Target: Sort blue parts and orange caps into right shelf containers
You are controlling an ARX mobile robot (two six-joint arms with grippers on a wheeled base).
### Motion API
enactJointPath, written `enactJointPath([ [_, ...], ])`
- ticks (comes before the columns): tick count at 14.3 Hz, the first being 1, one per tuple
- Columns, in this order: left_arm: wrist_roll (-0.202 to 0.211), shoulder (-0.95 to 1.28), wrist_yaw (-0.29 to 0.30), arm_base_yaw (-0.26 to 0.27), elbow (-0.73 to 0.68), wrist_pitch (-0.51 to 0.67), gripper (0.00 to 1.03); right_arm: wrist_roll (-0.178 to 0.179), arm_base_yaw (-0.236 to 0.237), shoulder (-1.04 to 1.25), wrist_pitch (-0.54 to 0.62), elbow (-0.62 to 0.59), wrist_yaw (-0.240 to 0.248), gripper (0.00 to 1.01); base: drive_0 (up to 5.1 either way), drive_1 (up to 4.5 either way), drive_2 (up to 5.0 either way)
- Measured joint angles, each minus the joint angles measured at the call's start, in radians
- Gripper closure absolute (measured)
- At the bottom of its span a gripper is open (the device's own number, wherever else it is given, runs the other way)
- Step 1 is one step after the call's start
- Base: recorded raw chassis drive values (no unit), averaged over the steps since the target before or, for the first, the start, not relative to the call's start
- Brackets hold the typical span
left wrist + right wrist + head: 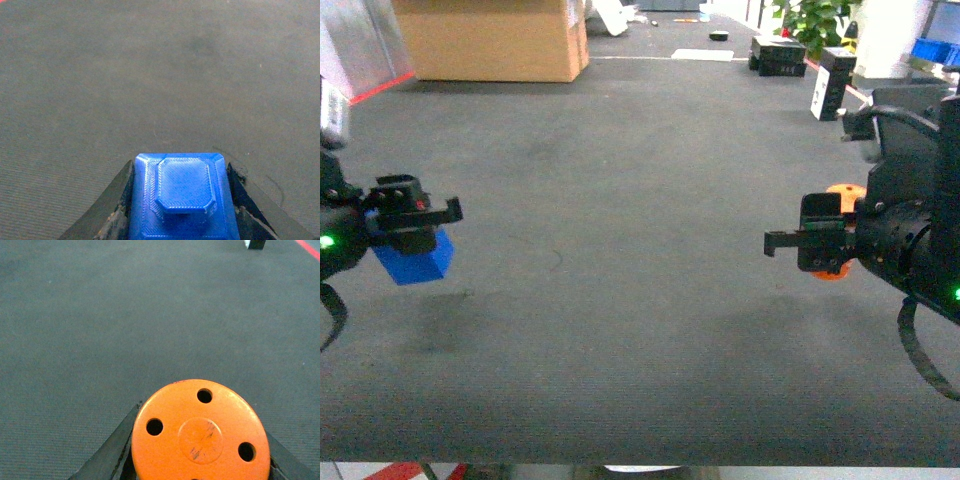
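Observation:
My left gripper (430, 228) is shut on a blue part (416, 262), a square block with a raised octagonal top (184, 186), held above the grey carpet at the left of the head view. Its dark fingers (107, 212) press both sides of the block. At the right, my right gripper (798, 245) is shut on an orange cap (844, 191), a round disc with small holes (200, 432) that fills the space between the jaws. The right shelf containers show at the top right of the head view.
Grey carpet floor (620, 220) stretches between the two arms. A large cardboard box (490, 38) stands far back left. Black cases (778, 55), a white-and-black box (830, 82) and a green plant (815, 20) stand at the back right. Something blue (930, 48) shows at the top right edge.

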Motion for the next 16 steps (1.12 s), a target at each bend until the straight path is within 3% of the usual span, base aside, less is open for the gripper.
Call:
enactJointPath([
  [2,0.014,-0.143,-0.039,0.0,-0.084,0.036,0.59,-0.003,-0.006,-0.118,0.051,-0.077,0.034,0.55,0.0,0.0,0.0],
  [3,0.045,-0.375,-0.109,-0.038,-0.188,0.041,0.59,-0.021,0.019,-0.346,0.118,-0.212,0.128,0.55,0.0,0.0,0.0],
  [4,0.064,-0.491,-0.148,-0.077,-0.239,0.046,0.59,-0.042,0.056,-0.472,0.13,-0.283,0.183,0.56,0.0,0.0,0.0],
  [5,0.102,-0.645,-0.231,-0.144,-0.304,0.029,0.59,-0.085,0.122,-0.637,0.105,-0.37,0.245,0.56,0.0,0.0,0.0],
  [8,0.17,-0.945,-0.375,-0.272,-0.374,-0.057,0.59,-0.19,0.2,-0.968,0.069,-0.439,0.379,0.56,0.0,0.0,0.0],
  [10,0.211,-1.062,-0.382,-0.312,-0.377,-0.128,0.59,-0.242,0.246,-1.093,-0.002,-0.45,0.422,0.56,0.0,0.0,0.0],
  [11,0.203,-1.057,-0.333,-0.297,-0.378,-0.154,0.59,-0.264,0.252,-1.098,-0.007,-0.457,0.434,0.56,0.0,0.0,0.0],
  [13,0.2,-1.033,-0.319,-0.29,-0.383,-0.166,0.59,-0.276,0.252,-1.095,-0.014,-0.463,0.435,0.56,0.0,0.0,0.0],
  [14,0.168,-1.096,-0.207,-0.254,-0.359,-0.364,0.6,-0.225,0.213,-1.16,-0.259,-0.435,0.313,0.56,0.0,0.0,0.0],
  [15,0.143,-1.176,-0.117,-0.2,-0.378,-0.487,0.6,-0.155,0.147,-1.262,-0.43,-0.453,0.196,0.56,0.0,0.0,0.0],
  [16,0.134,-1.222,-0.073,-0.156,-0.428,-0.518,0.6,-0.124,0.091,-1.324,-0.496,-0.499,0.134,0.56,0.0,0.0,0.0],
])
